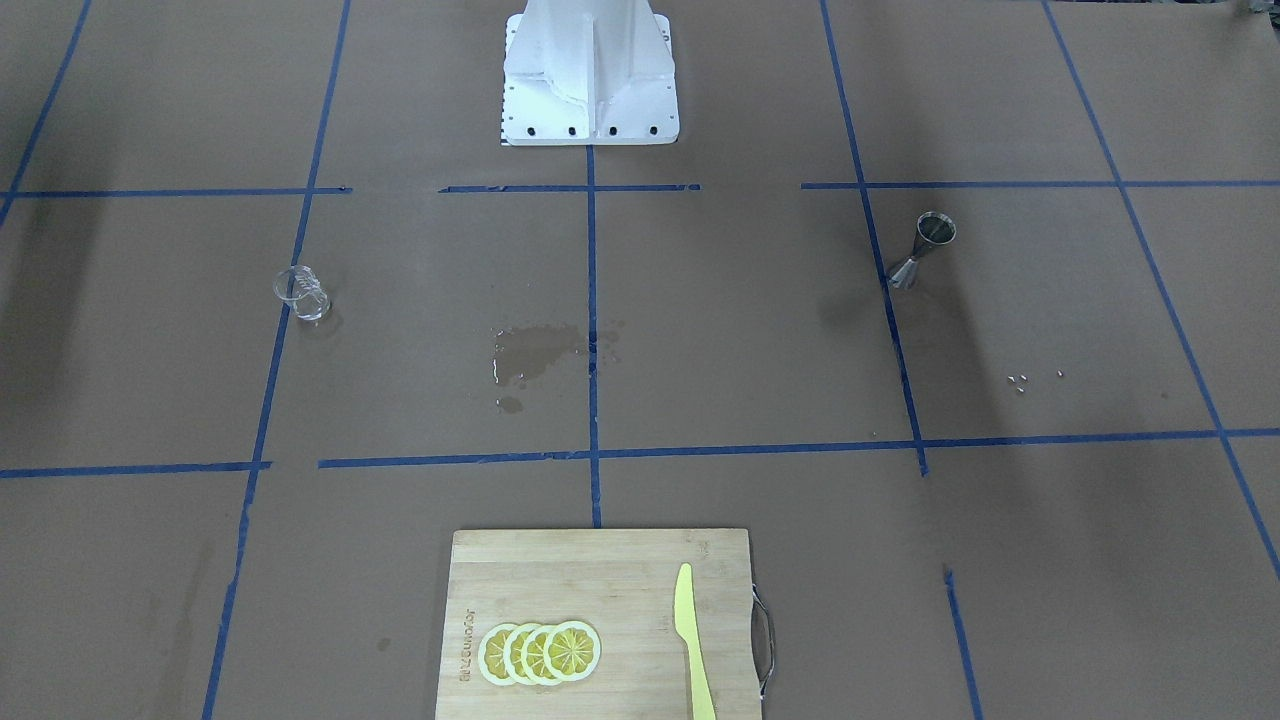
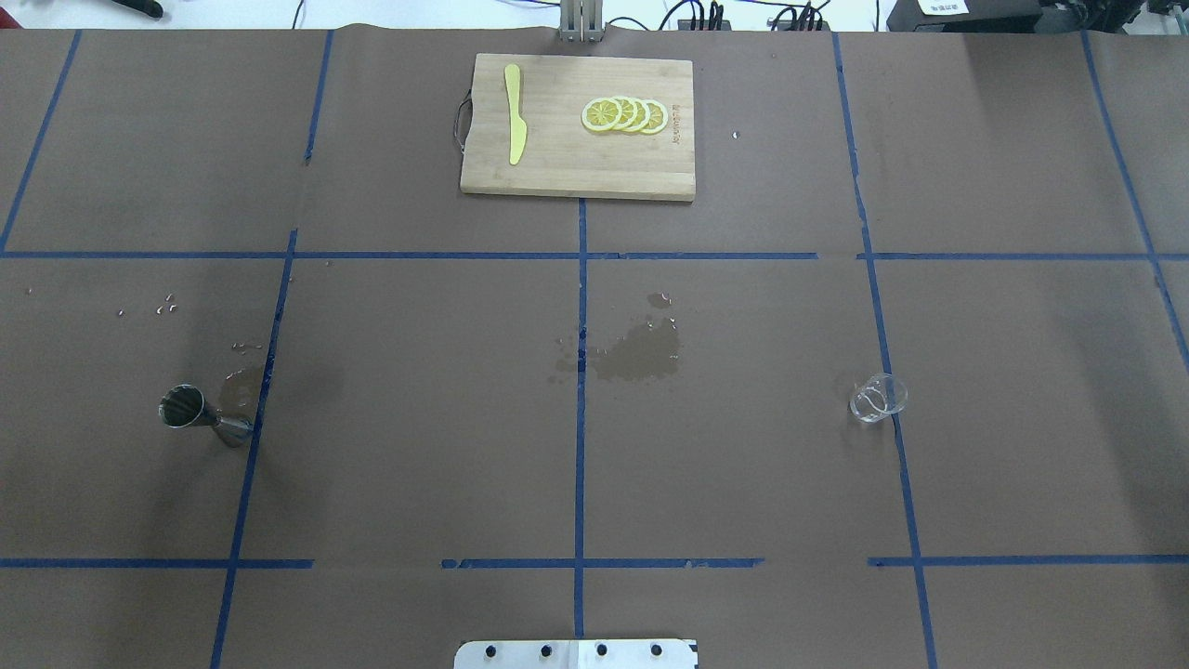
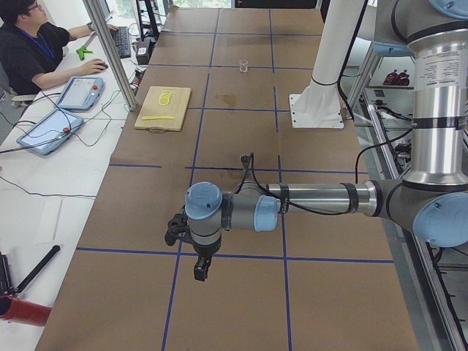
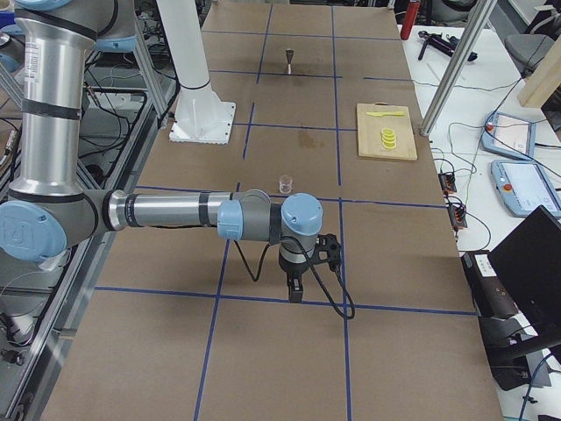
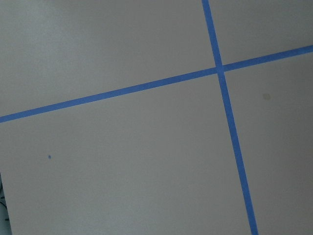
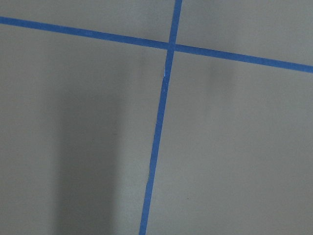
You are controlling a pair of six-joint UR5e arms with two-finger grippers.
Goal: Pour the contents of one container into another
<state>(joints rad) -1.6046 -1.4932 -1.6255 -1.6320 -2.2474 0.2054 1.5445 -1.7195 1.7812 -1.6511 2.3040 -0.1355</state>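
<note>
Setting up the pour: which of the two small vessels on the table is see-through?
The glass cup on the robot's right side. The steel jigger on its left is opaque, shiny metal, shaped like an hourglass.

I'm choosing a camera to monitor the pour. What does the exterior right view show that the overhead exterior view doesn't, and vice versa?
Only exterior right: the right arm's claw, hanging over bare table apart from both vessels, open or shut unclear; also tablets on the side bench. Only overhead: the damp stain beside the jigger and scattered droplets. Both: the glass cup, the jigger, the cutting board and the central wet patch.
</note>
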